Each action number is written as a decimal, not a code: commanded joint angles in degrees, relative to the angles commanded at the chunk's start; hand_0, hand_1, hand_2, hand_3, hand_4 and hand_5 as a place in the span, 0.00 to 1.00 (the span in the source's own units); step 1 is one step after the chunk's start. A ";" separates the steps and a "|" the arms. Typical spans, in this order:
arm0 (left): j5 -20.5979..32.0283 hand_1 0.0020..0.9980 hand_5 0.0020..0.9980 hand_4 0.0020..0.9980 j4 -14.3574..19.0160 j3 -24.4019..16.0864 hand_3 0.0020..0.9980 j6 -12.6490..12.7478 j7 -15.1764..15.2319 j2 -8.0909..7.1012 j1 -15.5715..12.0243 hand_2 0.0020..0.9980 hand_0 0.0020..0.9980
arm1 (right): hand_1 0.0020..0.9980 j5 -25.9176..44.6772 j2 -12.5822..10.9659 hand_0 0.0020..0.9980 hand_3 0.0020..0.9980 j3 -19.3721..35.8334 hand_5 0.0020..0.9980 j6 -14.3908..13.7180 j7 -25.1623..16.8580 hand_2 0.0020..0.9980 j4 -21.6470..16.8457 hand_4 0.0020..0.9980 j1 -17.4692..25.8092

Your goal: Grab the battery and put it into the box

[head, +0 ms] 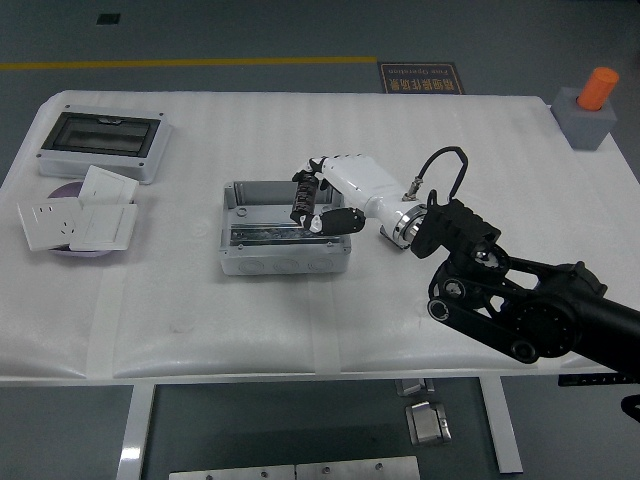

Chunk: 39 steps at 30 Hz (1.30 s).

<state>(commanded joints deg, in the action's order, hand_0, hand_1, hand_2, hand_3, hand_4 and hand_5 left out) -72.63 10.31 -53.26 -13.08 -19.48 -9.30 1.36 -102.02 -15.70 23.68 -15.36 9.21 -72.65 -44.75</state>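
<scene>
Though looked for all over the padding, cannot find the battery lying loose anywhere; either tucked in the right hand [318, 205] or hidden beneath the forearm behind it. Cannot tell which, nor whether that hand is clamped on anything or empty. Hangs directly above the right half of the open grey box [285, 262], with the metal rail on the box floor just below and to the hand's left.

Judged from this: if carrying the battery, close to the drop. Risks from here:
- Letting go too near the right-hand wall, so that the cylinder strikes the rim and rolls away across the table.
- Dropping onto the rail and bouncing, since a round metal body will not settle readily.
- Knocking the light box sideways with the palm while descending.
- If empty-handed, sweeping the battery off with the forearm without notice.

Beneath everything, white table [480, 130] covered in soft ribbed padding, taped in strips. Far off to the hand's left, a stack of white socket plates [75, 220] and, beyond them, a grey enclosure with a dark window [100, 140]. Well away to the hand's right, at the far corner, a grey block with an orange cylinder [592, 105]. Beyond the table, dark floor with a yellow line [180, 63].
</scene>
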 joint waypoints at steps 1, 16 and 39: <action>0.10 0.67 0.52 0.45 0.00 0.11 0.58 0.02 0.01 -0.02 0.00 0.49 0.63 | 0.57 -0.68 0.52 0.57 0.68 -0.20 0.28 0.31 0.10 0.64 0.20 0.62 -0.09; 0.35 0.67 0.52 0.45 0.00 0.43 0.58 -0.25 -0.24 -0.05 0.38 0.50 0.63 | 0.94 -1.49 2.64 1.00 1.00 -1.85 0.50 1.15 -0.25 0.98 3.98 0.99 -1.08; 1.16 0.67 0.51 0.45 0.00 1.09 0.58 0.14 0.16 -0.36 0.79 0.48 0.63 | 0.82 -9.01 -13.57 0.97 0.98 -17.21 0.50 1.38 -3.46 0.88 5.67 1.00 -11.81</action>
<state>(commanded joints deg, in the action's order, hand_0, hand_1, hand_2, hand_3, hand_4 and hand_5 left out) -71.47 10.31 -52.17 -12.94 -19.32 -9.66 2.15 -111.02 -29.27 6.47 -13.97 5.75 -66.99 -56.56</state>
